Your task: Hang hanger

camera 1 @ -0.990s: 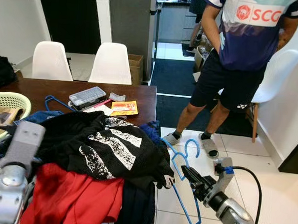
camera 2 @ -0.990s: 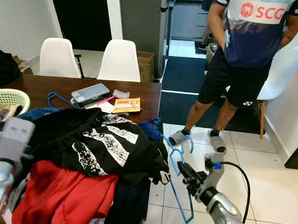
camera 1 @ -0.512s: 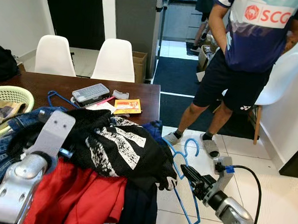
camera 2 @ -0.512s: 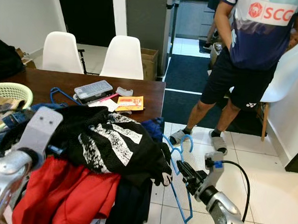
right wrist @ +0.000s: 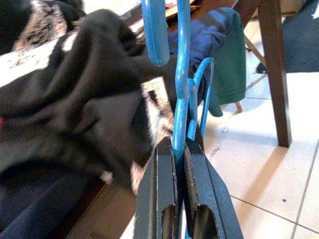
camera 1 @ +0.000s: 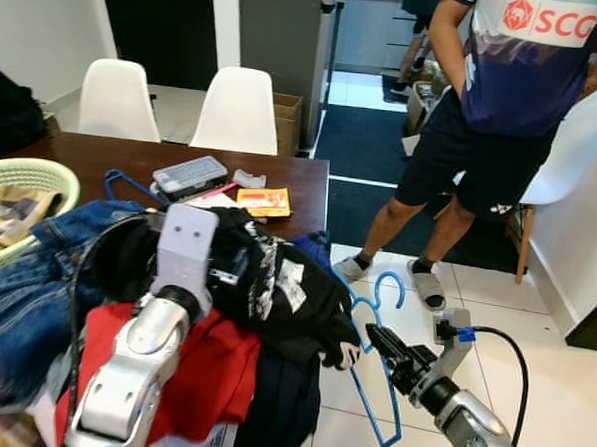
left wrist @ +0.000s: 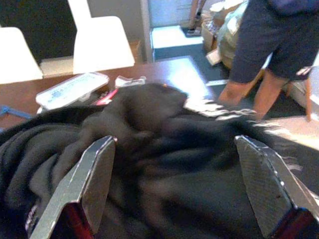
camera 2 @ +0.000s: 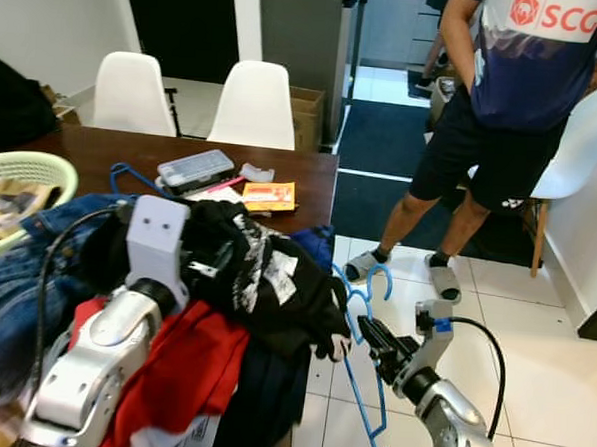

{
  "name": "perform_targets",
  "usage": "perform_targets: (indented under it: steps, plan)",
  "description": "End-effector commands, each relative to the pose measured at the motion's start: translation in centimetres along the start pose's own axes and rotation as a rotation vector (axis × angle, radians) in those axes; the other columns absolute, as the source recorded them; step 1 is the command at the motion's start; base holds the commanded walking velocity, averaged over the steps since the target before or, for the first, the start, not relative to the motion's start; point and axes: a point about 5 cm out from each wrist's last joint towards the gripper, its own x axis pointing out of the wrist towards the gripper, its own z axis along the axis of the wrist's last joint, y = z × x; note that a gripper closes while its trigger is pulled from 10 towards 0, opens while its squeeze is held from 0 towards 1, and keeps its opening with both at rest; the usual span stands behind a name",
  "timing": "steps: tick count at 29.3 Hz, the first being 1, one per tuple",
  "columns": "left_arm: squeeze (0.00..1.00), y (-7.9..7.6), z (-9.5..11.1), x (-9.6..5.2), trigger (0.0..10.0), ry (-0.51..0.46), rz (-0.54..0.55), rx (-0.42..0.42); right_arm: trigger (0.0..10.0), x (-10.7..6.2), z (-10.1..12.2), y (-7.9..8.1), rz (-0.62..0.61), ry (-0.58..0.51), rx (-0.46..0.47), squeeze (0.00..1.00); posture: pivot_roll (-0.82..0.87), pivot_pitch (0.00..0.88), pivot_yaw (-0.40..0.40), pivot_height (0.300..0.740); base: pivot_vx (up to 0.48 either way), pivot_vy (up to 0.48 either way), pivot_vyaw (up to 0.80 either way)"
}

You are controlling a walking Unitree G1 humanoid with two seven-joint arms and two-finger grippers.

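A blue plastic hanger point(camera 1: 375, 323) hangs over the tiled floor just right of the clothes pile, its hook point(camera 1: 389, 286) pointing up. My right gripper point(camera 1: 384, 344) is shut on the hanger's thin bar, seen close up in the right wrist view point(right wrist: 178, 144), where the hanger point(right wrist: 182, 74) stands in front of the dark cloth. My left arm point(camera 1: 163, 317) reaches across the pile. The left gripper point(left wrist: 175, 141) is open, fingers spread wide over a black printed T-shirt point(camera 1: 285, 288) with nothing gripped between them.
Clothes are heaped on the brown table point(camera 1: 306, 179): a red garment point(camera 1: 215, 374) and jeans point(camera 1: 25, 289). A green basket point(camera 1: 36, 175), another blue hanger point(camera 1: 122, 183), a plastic case point(camera 1: 189, 174) and white chairs point(camera 1: 240, 105) are behind. A person point(camera 1: 505, 104) stands at the right.
My left arm has lifted and swung forward onto the black T-shirt, which is now bunched up. The right gripper keeps hold of the hanger in about the same place. The camera has shifted slightly.
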Motion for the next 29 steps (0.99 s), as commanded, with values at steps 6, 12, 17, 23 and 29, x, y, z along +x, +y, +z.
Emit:
perform_targets:
  steps: [6,12,17,23,29]
  plan:
    - [0.0,1.9,-2.3,-1.0,10.0,0.103,0.095,0.103,10.0,0.1,0.0,0.4,0.022,-0.012,0.013,0.0,-0.08,0.0,-0.018,0.74,-0.48,0.0,0.0]
    - [0.0,6.0,-5.0,-4.7,10.0,0.276,0.328,0.161,10.0,0.0,0.0,0.4,0.026,-0.014,0.023,0.0,-0.05,0.0,-0.03,0.74,-0.48,0.0,0.0]
    - [0.0,5.2,-6.2,-6.0,10.0,0.309,0.325,0.164,10.0,0.1,0.1,0.3,0.027,-0.013,0.033,0.0,-0.04,0.0,-0.037,0.74,-0.48,0.0,0.0]
    - [0.0,3.0,-9.0,-6.3,10.0,0.364,0.213,0.153,10.0,0.3,-0.2,0.1,-0.011,0.033,0.003,0.0,-0.04,0.0,-0.039,0.74,-0.47,0.0,0.0]
    - [0.0,2.4,-10.9,-7.4,10.0,0.422,0.137,0.122,10.0,0.3,-0.7,0.4,-0.038,0.095,-0.104,0.0,-0.04,0.0,-0.035,0.74,-0.203,0.0,0.0]
